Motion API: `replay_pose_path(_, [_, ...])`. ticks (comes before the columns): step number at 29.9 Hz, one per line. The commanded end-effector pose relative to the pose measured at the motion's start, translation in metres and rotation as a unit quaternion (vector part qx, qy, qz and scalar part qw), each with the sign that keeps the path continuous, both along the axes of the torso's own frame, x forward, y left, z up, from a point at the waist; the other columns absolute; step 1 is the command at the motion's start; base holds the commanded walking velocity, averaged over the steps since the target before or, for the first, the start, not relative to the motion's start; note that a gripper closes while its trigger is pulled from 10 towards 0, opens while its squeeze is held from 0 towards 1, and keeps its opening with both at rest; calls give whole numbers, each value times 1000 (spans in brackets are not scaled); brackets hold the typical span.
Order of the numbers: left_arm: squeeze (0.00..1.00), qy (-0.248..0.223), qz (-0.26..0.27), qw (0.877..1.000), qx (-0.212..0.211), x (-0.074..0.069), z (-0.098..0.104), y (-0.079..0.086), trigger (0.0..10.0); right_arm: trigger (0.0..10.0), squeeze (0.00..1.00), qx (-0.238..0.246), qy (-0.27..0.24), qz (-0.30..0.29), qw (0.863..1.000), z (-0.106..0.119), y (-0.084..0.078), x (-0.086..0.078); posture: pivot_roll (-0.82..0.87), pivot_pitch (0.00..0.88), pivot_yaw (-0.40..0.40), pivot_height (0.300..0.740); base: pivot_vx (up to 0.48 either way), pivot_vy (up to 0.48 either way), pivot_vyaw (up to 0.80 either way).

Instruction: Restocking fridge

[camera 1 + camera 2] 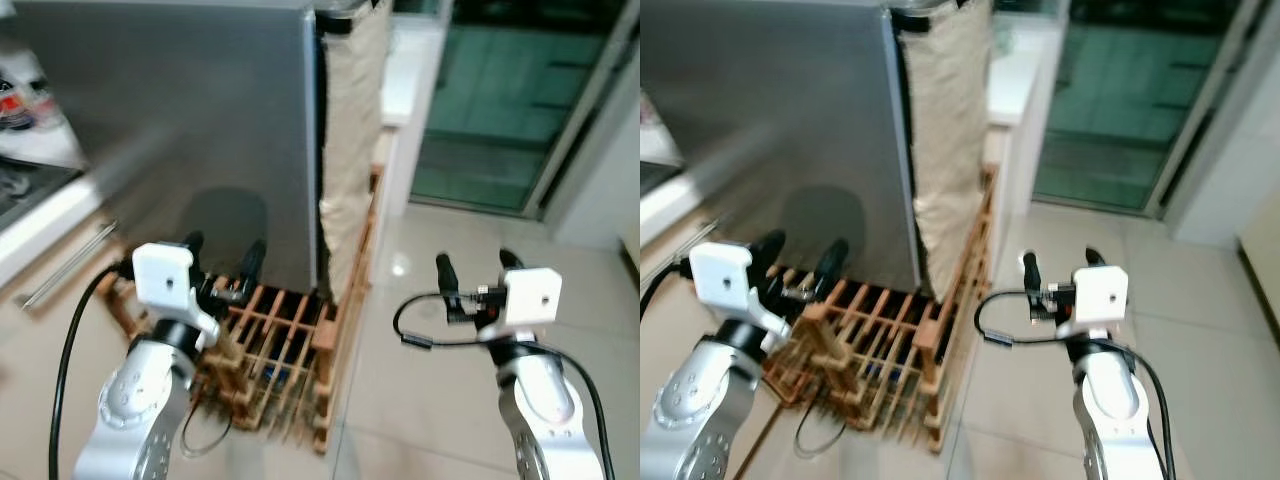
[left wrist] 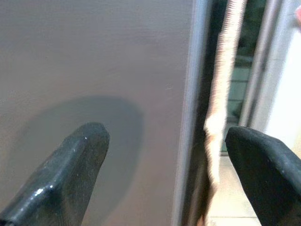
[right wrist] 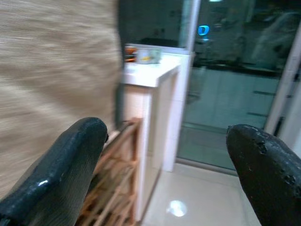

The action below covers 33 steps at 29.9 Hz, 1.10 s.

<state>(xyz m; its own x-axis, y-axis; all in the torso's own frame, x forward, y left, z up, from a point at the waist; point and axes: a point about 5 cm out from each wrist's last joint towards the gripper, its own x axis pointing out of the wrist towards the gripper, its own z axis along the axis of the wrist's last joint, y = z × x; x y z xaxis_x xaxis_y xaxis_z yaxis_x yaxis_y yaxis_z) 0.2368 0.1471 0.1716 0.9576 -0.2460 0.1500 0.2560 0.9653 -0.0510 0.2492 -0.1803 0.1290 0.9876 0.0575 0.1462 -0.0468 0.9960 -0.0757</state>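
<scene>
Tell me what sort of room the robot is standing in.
Most likely a home kitchen. A tall grey fridge stands in front, a wooden rack sits on the tiled floor at its foot, and a white counter runs beside a glass sliding door. Both grippers are raised, open and empty.

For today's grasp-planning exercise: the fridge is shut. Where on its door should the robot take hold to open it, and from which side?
Judging from the views, grip the fridge door's vertical right edge from the robot's right; the face is flat with no visible handle. The open left gripper hovers nearest.

Tile floor (image 1: 450,400) w/ wooden rack (image 1: 290,350) on it.
</scene>
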Motion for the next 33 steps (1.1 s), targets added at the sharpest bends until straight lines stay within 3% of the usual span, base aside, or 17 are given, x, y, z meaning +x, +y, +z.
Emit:
replay_pose_path(1, [0,-2,-18,1000,4,1,2,-4,10000,10000,0,-3,-3,2,1000,3,0,8,-136,0,49,740,431,0,0])
replay_pose_path(8, [0,-5,-7,1000,3,12,8,3,10000,10000,0,-11,-10,18,1000,8,8,19,-134,0,48,740,62,0,-147])
replay_pose_path(12, [0,-8,-4,1000,-11,10,9,3,10000,10000,0,-12,-9,26,1000,9,11,21,-134,0,46,740,0,-68,0])
replay_pose_path(28, [0,2,-16,1000,-14,14,5,-2,10000,10000,0,-16,10,45,999,1,18,23,-124,0,42,740,0,-475,0])
replay_pose_path(33, [0,26,46,999,10,39,4,9,10000,10000,0,-13,11,53,998,0,23,26,-124,0,57,740,0,0,0])
